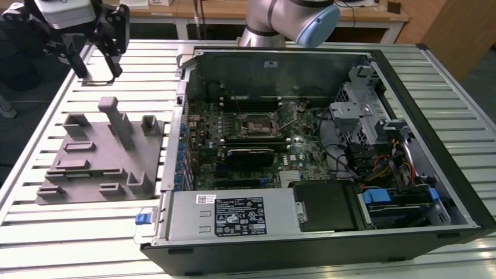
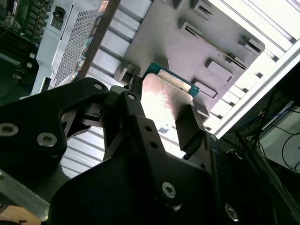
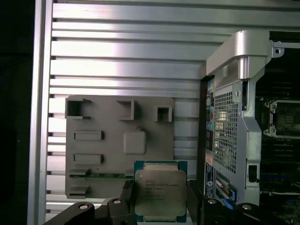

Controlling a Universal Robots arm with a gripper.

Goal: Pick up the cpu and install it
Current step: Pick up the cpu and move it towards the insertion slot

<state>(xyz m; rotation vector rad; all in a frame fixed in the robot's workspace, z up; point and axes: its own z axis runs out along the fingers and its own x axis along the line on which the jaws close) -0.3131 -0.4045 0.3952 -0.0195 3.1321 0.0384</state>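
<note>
The cpu, a small square chip with a pale silver top plate and a green rim, sits between my gripper's two black fingers in both wrist views. The gripper is shut on the cpu and holds it in the air above the grey tray. In the exterior view the gripper hangs at the far left, beyond the tray and outside the open computer case. The silver-framed socket lies on the motherboard in the middle of the case and also shows at an edge of the first wrist view.
The case lies on its side on a slatted metal table. Its metal wall stands between the tray and the motherboard. Inside are a power supply, a drive cage and cables. The arm's base stands behind the case.
</note>
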